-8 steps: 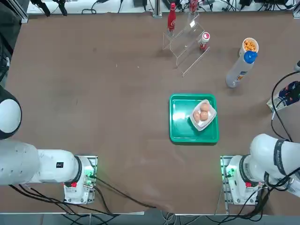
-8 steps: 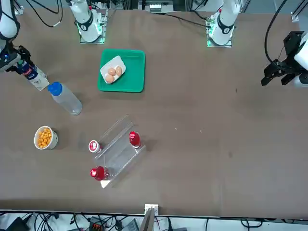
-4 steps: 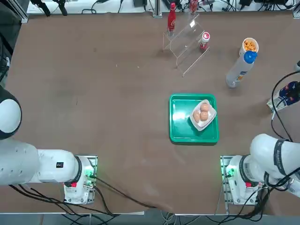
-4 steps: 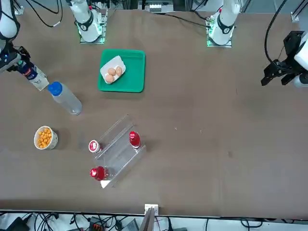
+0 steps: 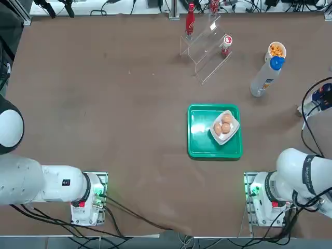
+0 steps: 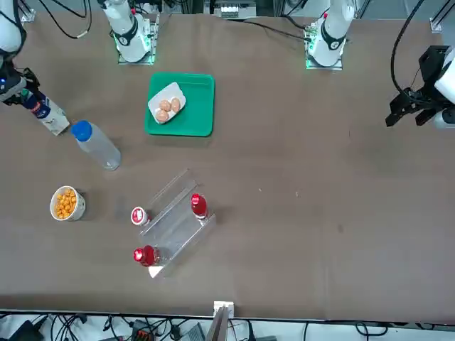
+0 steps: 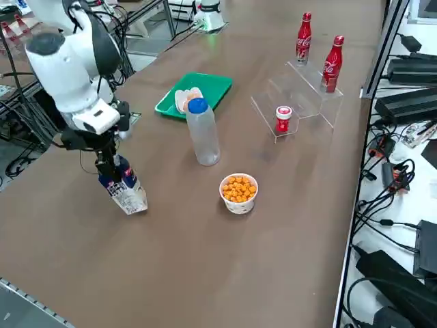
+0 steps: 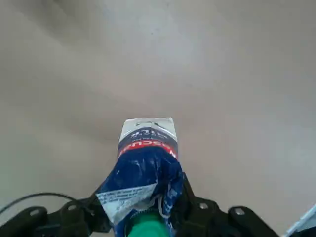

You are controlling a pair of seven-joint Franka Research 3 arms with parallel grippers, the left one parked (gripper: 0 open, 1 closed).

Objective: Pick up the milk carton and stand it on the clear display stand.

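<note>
Gripping the glossy, crumpled blue-and-white milk carton (image 8: 148,163): right claw (image 8: 143,210).

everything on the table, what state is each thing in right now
carton: upright, in the right gripper's hold, green cap on
right gripper: shut on the carton
blue-capped bottle: upright, cap on
cup: upright, uncovered, yellow-orange pieces inside
tray: flat, holding the egg dish
egg dish: uncovered, eggs inside
stand: upright, no carton on it
small red-and-white bottle: upright, cap on
two cola bottles: upright, capped
</note>
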